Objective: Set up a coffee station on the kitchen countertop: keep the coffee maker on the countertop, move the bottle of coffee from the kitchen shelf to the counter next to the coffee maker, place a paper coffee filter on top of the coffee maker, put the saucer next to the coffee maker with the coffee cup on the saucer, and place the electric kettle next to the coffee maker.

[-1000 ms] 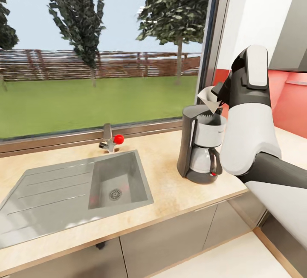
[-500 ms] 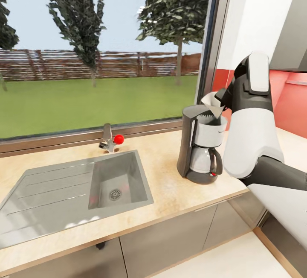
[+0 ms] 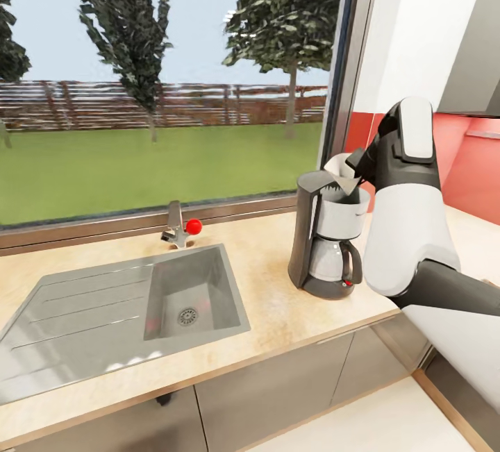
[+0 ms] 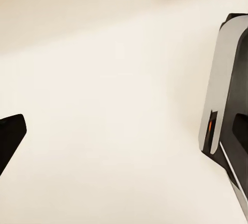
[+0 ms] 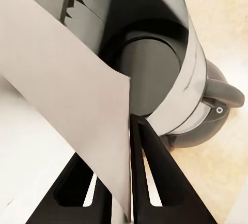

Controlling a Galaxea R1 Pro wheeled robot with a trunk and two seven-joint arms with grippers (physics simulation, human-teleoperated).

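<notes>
Far left on the countertop (image 3: 271, 299): the inset steel sink (image 3: 139, 310), with a tap (image 3: 175, 224) carrying a red knob behind it, well apart from the work and of no concern to this step.

Right of the sink, near the counter's front edge: the coffee maker (image 3: 326, 237), upright, open top facing up, carafe handle toward the right. Best left exactly there; any bump from the forearm risks sliding it.

Directly above its open top: the paper coffee filter (image 3: 342, 169), tilted, point down, just over the rim. In the wrist picture, the filter (image 5: 67, 105) seen as a broad pale sheet across the machine's dark basket (image 5: 139, 74).

Further right: the right gripper (image 3: 357, 160), clenched on the filter's edge, the paper pinched between two dark fingers (image 5: 155, 177). Whether the cone's tip already touches the basket: cannot tell.

To do the step well, judging from this: lower slowly, keeping the cone centred over the basket opening, tip first; release only once the paper rests on the rim; withdraw straight up to avoid dragging the light paper off again.

Left gripper (image 4: 8, 136): two dark fingertips wide apart against a pale surface, open.
</notes>
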